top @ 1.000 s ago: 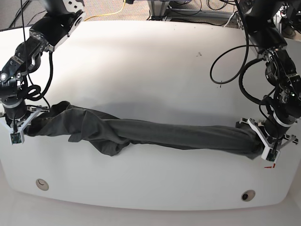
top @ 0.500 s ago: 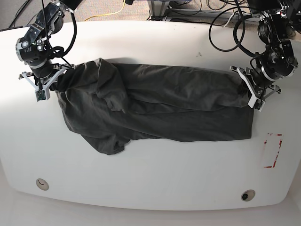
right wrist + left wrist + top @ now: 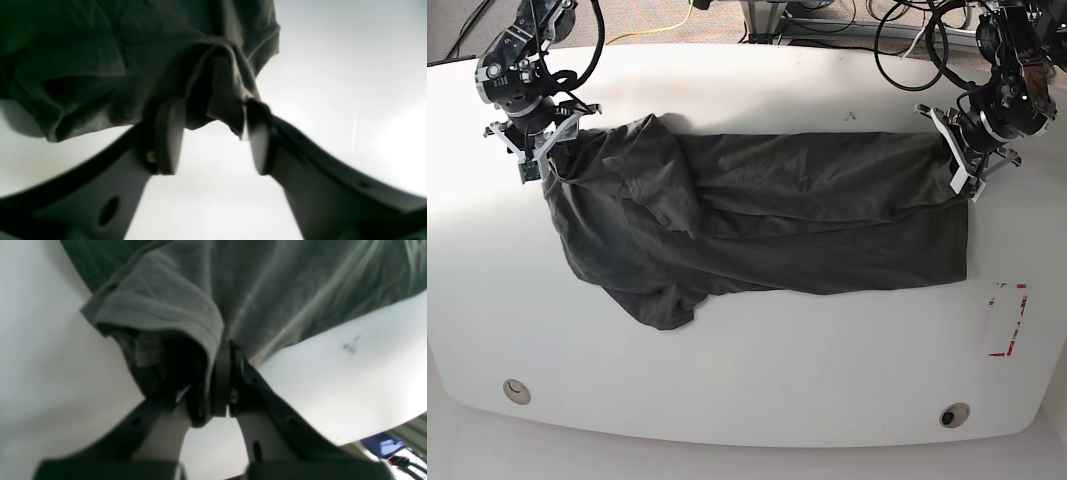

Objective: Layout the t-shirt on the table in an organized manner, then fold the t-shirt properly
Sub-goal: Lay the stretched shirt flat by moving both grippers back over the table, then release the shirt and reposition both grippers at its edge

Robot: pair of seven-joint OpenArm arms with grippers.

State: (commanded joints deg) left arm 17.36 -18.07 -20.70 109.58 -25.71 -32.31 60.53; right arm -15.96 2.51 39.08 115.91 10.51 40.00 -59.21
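Observation:
The dark grey t-shirt point(image 3: 777, 220) lies spread lengthwise across the white table point(image 3: 757, 400), rumpled and bunched at its left end. My left gripper point(image 3: 967, 178) is at the shirt's far right corner. In the left wrist view this gripper point(image 3: 222, 380) is shut on a hemmed fold of the t-shirt point(image 3: 267, 290). My right gripper point(image 3: 539, 165) stands at the far left corner. In the right wrist view, the right gripper point(image 3: 213, 136) has its fingers apart, a loose fold of the t-shirt point(image 3: 100, 50) hangs between the tips, and white table shows through the gap.
A red dashed rectangle mark point(image 3: 1007, 320) is at the right, in front of the shirt. Two round grommet holes point(image 3: 517, 390) point(image 3: 954, 414) sit near the front edge. Cables and equipment point(image 3: 827, 15) lie beyond the table's far edge.
Both arms pulled away from the front edge toward the far side. The shirt went from a stretched roll to a spread sheet. In the last half second it shifted slightly farther back.

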